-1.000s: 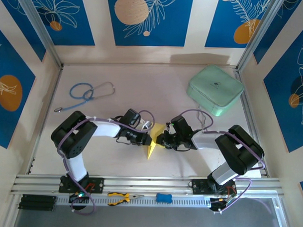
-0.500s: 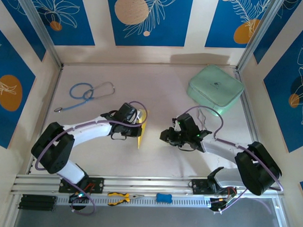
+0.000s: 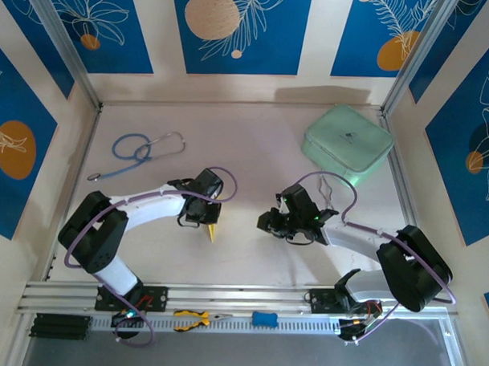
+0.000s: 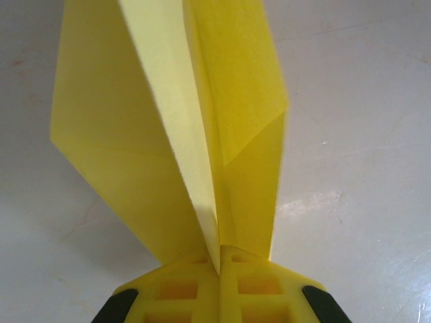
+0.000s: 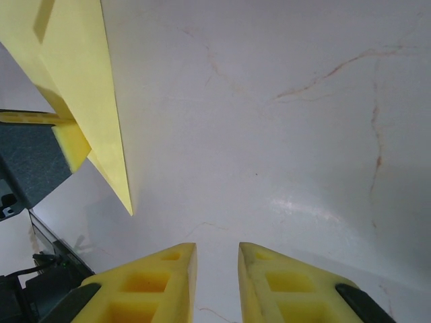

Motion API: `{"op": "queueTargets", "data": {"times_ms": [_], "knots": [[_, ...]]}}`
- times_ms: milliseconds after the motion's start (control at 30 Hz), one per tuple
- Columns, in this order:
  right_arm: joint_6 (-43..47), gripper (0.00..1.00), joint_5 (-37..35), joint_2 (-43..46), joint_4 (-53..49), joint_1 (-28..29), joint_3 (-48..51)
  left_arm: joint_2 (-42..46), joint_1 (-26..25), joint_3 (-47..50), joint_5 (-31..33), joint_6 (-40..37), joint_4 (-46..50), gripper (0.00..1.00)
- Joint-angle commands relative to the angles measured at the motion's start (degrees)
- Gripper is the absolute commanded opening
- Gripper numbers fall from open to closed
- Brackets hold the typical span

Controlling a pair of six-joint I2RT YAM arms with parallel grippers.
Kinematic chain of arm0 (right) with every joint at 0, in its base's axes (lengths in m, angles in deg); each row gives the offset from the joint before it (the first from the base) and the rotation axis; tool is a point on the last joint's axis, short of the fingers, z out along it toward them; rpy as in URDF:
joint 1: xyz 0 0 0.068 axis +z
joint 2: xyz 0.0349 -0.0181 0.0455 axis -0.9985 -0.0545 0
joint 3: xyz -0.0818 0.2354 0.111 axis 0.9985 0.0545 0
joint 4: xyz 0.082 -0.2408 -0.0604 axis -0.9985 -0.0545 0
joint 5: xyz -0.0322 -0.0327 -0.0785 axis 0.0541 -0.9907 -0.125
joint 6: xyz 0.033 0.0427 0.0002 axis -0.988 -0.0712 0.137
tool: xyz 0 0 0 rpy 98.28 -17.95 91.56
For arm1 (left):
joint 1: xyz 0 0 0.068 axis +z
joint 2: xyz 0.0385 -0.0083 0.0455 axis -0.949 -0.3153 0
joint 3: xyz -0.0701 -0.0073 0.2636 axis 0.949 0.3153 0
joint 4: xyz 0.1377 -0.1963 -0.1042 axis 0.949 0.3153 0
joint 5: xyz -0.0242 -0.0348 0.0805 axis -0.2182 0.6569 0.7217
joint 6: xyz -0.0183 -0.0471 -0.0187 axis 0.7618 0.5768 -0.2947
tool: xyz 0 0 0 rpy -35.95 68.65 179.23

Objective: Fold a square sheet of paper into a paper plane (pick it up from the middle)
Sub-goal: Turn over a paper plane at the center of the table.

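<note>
Left jaws pinch shut on the paper plane point(image 4: 121, 134) at its centre crease, the best hold; right jaws, slightly parted, hold nothing. Light, probably easily crumpled.

the top camera is looking down from high over the whole table point(image 3: 254, 151). both wrist cameras are sitting low and close, and all three are sharing the paper plane point(image 4: 229, 101).

Paper plane point(image 4: 202, 134): pale-yellow, plain, folded into a narrow dart with a centre crease and layered flaps. The crease is pinched in the left gripper's point(image 4: 220, 262) tightly closed jaws. Top view: plane point(image 3: 211, 231) at lower centre-left, sharp tip toward the bottom edge. Right wrist view: plane point(image 5: 74, 81) at upper left, tip downward.
</note>
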Motion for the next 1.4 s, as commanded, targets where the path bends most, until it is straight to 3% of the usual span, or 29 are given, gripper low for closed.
{"op": "queueTargets", "data": {"times_ms": [0, 733, 1367], "knots": [[0.7, 0.25, 0.0, -0.7, -0.3, 0.5, -1.5, -1.1, -0.4, -1.7, 0.3, -1.4, 1.7, 0.06], [0.4, 0.24, 1.9, -5.8, 2.3, 1.7, -2.6, -2.9, -0.6, -3.1, -2.8, -1.1, 0.6, 0.18], [0.6, 0.24, 1.3, -5.3, 1.7, 1.8, -2.3, -8.8, -3.8, -7.8, 3.3, -2.0, 4.5, 0.24]]}}
